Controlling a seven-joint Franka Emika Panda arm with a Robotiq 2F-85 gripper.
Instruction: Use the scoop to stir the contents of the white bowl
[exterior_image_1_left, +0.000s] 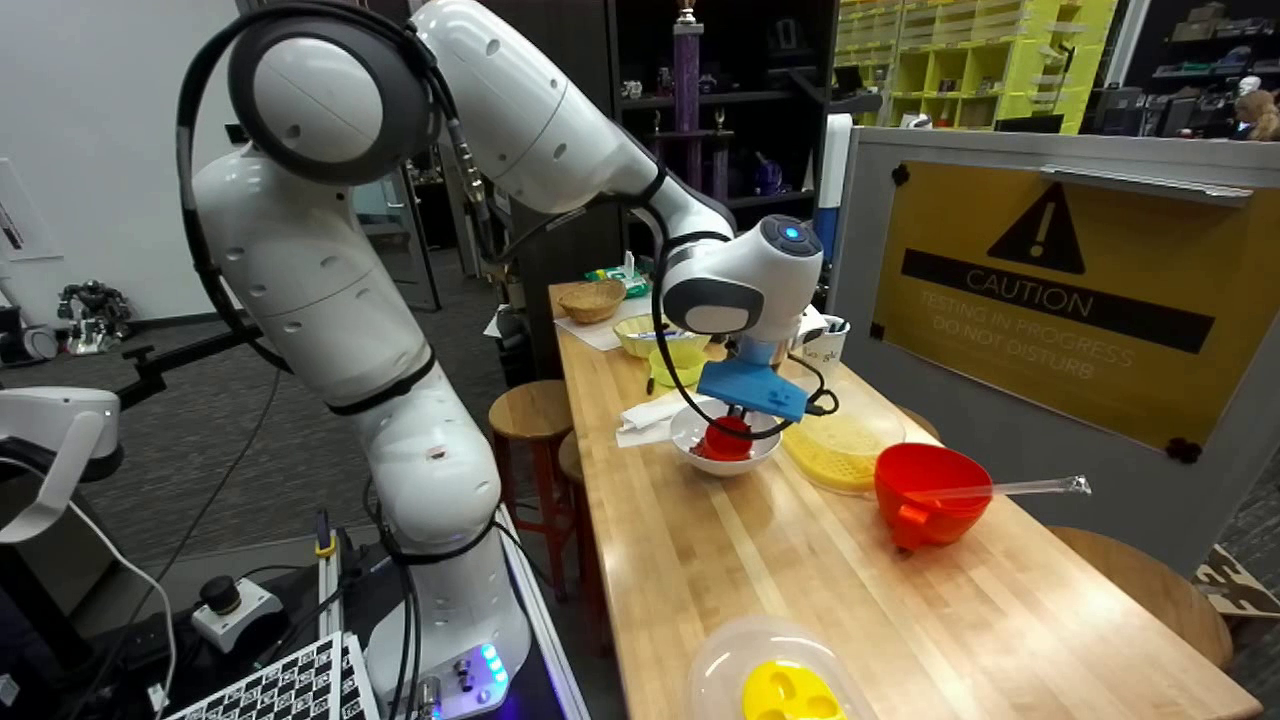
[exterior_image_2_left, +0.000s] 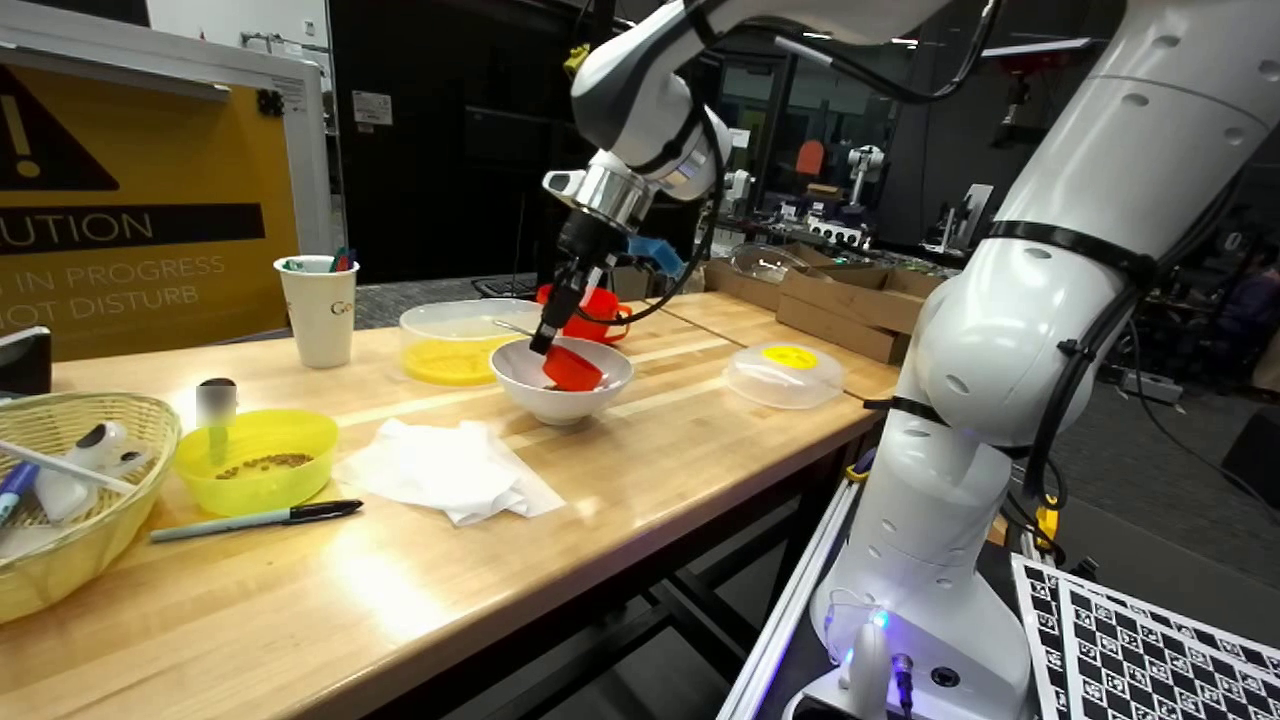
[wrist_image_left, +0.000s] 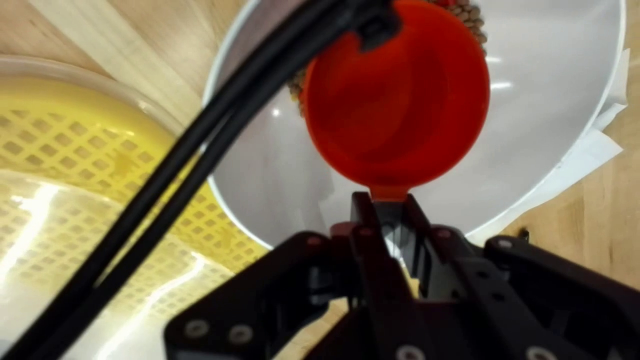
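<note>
Low over the white bowl (wrist_image_left: 540, 115), in the wrist view, the gripper (wrist_image_left: 387, 202) has its fingers drawn nearly together, pinching the handle of the scoop (wrist_image_left: 395, 100) between them. The scoop's round red head is inside the bowl, its hollow turned to the camera, and brown beans (wrist_image_left: 472, 19) show past its rim, with a touch of red among them at the top edge of the view. Black cables (wrist_image_left: 200, 145) cross in front of part of the bowl. The yellow dish (wrist_image_left: 60, 145) lies just beside the bowl on one side, and paper (wrist_image_left: 592, 152) shows beyond the rim on the other.

In an exterior view the white bowl stands upright on the table (exterior_image_2_left: 660, 440), and the scoop tilts down into it from the gripper, whose tips are near the rim. The red bowl (exterior_image_2_left: 600, 300) stands behind, partly hidden. Near the paper, the yellow bowl (exterior_image_2_left: 290, 490) holds brown grains (exterior_image_2_left: 285, 460), with a marker (exterior_image_2_left: 250, 522) in front of it and a basket (exterior_image_2_left: 60, 570) beside it. The cup (exterior_image_2_left: 322, 325) and the lid (exterior_image_2_left: 770, 390) stand well apart from the white bowl, one on each side.

In an exterior view the scoop shows in the white bowl, a blue piece (exterior_image_1_left: 750, 388) hiding most of the gripper. A clear stick (exterior_image_1_left: 1030, 487) reaches out past the rim of the red bowl
</note>
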